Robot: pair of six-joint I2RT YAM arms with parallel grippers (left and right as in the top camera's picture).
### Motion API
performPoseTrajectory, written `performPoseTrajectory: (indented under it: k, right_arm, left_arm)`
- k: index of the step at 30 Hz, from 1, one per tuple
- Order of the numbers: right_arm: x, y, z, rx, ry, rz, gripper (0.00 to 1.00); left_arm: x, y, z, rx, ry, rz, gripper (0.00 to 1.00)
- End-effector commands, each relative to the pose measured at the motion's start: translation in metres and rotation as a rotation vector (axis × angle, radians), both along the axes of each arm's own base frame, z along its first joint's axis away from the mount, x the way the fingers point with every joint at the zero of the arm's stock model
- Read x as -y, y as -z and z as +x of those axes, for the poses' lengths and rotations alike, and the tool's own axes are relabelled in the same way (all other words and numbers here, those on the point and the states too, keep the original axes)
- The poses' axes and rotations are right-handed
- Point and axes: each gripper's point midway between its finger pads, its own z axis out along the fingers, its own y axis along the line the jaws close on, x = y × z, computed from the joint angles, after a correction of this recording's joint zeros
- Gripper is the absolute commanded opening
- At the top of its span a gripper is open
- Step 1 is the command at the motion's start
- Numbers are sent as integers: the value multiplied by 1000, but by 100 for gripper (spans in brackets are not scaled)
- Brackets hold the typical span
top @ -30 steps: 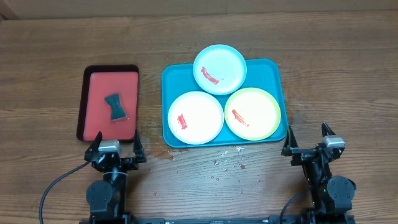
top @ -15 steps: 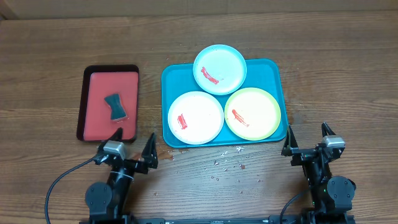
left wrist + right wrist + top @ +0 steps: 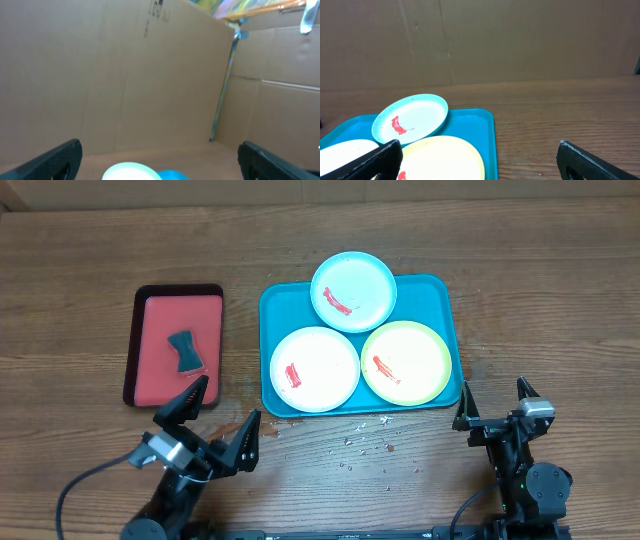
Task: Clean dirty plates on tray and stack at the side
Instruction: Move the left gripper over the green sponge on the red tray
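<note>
The teal-blue tray [image 3: 445, 295] lies at the table's centre right and holds three plates with red sauce smears: a light blue plate [image 3: 353, 291] on its far rim, a white plate [image 3: 314, 369] at front left, a yellow-green plate [image 3: 405, 363] at front right. My left gripper [image 3: 217, 423] is open and empty, raised near the tray's front left corner. My right gripper [image 3: 495, 402] is open and empty, right of the tray's front right corner. The right wrist view shows the light blue plate [image 3: 415, 116], yellow-green plate [image 3: 447, 155] and tray [image 3: 482, 125]. The left wrist view shows mostly the cardboard wall, with a pale plate edge [image 3: 131, 172] and a bit of the tray.
A smaller dark-rimmed red tray [image 3: 160, 315] at the left holds a dark teal sponge [image 3: 184, 352]. Crumbs and sauce spots [image 3: 365, 442] lie on the wood in front of the teal tray. A cardboard wall [image 3: 150, 75] stands behind the table.
My left arm has lifted and swung to the right and forward, its gripper now tilted up toward the teal tray's front left corner. The right arm and the plates have not moved.
</note>
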Motion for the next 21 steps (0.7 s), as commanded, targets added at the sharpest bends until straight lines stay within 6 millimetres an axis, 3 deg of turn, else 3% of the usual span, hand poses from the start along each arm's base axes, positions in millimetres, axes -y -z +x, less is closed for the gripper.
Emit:
performPoseTrajectory:
  k: [1,6,12,18,21]
  right_arm:
    - [-1,2,0,3,0,3,100]
    - [-1,2,0,3,0,3,100]
    - [-1,2,0,3,0,3,100]
    - [-1,2,0,3,0,3,100]
    - [-1,2,0,3,0,3,100]
  left_arm:
    - [8,-37,-12,28,11,92,100]
    - [9,-48,6,-139,-11,226,100]
    - [6,-48,49,-416,19,285,100]
    - [27,-18,74,-620,223,257,100]
    - [11,4,103,-755,123,213,100]
